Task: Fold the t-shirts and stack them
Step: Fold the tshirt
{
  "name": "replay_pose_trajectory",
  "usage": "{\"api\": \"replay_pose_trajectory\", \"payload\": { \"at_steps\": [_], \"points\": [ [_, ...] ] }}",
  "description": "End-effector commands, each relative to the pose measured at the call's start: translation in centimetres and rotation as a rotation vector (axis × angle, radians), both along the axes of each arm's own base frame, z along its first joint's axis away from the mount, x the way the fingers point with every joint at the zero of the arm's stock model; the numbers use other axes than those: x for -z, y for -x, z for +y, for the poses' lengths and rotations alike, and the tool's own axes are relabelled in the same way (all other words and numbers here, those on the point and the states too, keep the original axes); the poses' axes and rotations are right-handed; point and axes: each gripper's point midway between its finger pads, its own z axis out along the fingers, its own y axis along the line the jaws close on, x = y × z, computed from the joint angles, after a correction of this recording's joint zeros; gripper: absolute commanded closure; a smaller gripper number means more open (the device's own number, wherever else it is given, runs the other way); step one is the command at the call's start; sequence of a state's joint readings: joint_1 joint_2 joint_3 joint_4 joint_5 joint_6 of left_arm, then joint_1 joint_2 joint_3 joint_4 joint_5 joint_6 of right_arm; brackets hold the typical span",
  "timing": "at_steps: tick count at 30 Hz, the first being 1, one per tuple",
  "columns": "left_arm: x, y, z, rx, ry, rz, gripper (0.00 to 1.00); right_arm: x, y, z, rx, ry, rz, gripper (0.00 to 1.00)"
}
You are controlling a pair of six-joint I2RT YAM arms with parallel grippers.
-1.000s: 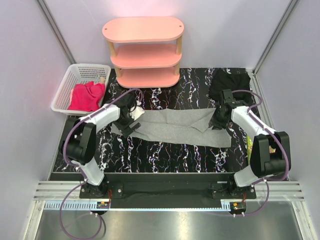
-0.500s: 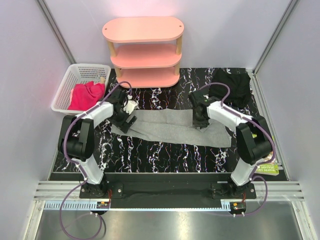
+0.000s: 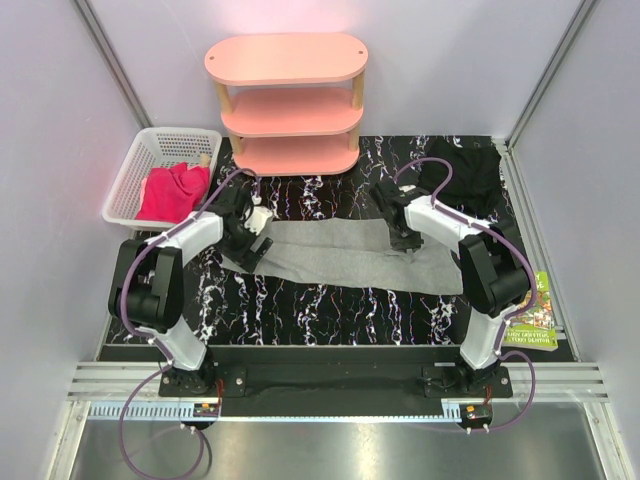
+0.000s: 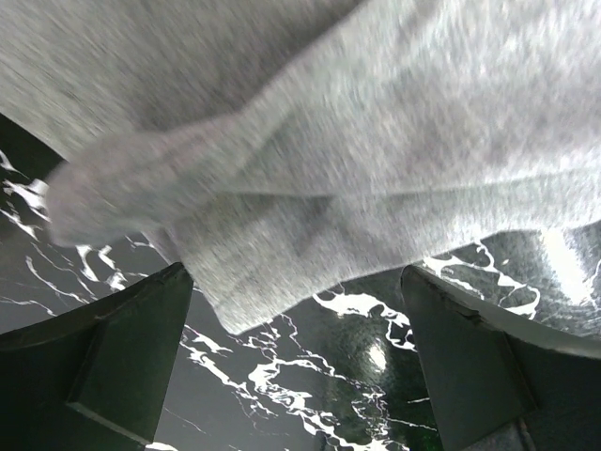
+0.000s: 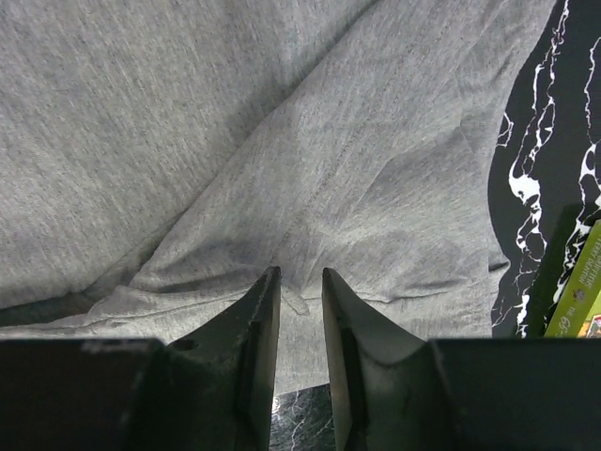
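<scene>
Seen from above, the grey t-shirt (image 3: pixel 345 255) lies flat across the middle of the worktop (image 3: pixel 300 310). The left claw (image 3: pixel 248 240) is at its left end and the right claw (image 3: pixel 403 238) is over its right half, but you cannot judge their openings from there. Your wrist views settle it. The left fingers (image 4: pixel 122 357) stand wide with the cloth's edge between them, and the right fingers (image 5: pixel 258 329) are narrow, over a small fold. Only the top view shows the black cloth (image 3: pixel 465 170) at the far right.

Left arm (image 3: pixel 195 233) reaching forward, jaws spread wide, right arm (image 3: pixel 440 222) bent inward, jaws nearly closed.
</scene>
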State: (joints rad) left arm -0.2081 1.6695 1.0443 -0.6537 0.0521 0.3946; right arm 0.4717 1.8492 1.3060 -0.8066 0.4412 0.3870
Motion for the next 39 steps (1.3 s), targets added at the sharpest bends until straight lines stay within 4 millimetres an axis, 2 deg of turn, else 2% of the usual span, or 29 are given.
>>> {"api": "replay_pose_trajectory", "payload": {
  "at_steps": [1,3,5,9,12,20,22,25,26,29,32,34,39],
  "points": [
    [-0.7,-0.2,0.8,-0.005,-0.015,-0.055,0.01,-0.9,-0.5,0.0,-0.006,0.026,-0.024,0.69],
    [-0.3,0.3,1.0,-0.004,-0.026,-0.046,0.01,-1.2,-0.2,0.6,-0.006,-0.011,-0.022,0.67],
    [-0.2,0.3,1.4,-0.003,-0.041,-0.057,0.01,-1.4,0.3,1.1,-0.004,-0.051,-0.017,0.61],
    [0.4,1.1,2.0,0.002,-0.061,-0.057,0.01,-3.5,1.1,1.5,0.005,-0.123,-0.055,0.51],
    [0.8,1.5,2.5,0.003,-0.089,-0.057,0.01,-3.8,1.5,1.6,0.013,-0.147,-0.063,0.50],
    [0.5,2.0,3.0,-0.001,-0.106,-0.065,0.01,-2.0,2.6,1.8,0.005,-0.159,-0.015,0.53],
    [-0.4,2.0,2.8,-0.004,-0.093,-0.080,0.01,-1.8,2.6,1.9,0.007,-0.164,-0.013,0.54],
    [-3.4,1.4,1.8,-0.008,-0.039,-0.125,0.01,-1.6,2.4,1.9,0.008,-0.163,-0.014,0.55],
    [-5.1,0.5,1.6,-0.015,-0.029,-0.167,0.01,-1.5,2.4,2.0,0.008,-0.163,-0.012,0.55],
    [-8.0,0.2,-0.5,0.003,0.073,-0.198,0.01,-1.2,2.3,2.0,0.012,-0.160,-0.007,0.55],
    [-8.9,0.6,-2.2,0.030,0.129,-0.191,0.01,-1.0,2.1,2.1,0.014,-0.157,-0.004,0.57],
    [-8.2,0.4,-3.3,0.039,0.160,-0.172,0.01,-1.0,1.9,2.1,0.018,-0.158,-0.010,0.58],
    [-3.7,0.0,-4.0,0.051,0.166,-0.048,0.01,-1.3,1.7,2.1,0.023,-0.158,-0.022,0.58]
  ]
}}
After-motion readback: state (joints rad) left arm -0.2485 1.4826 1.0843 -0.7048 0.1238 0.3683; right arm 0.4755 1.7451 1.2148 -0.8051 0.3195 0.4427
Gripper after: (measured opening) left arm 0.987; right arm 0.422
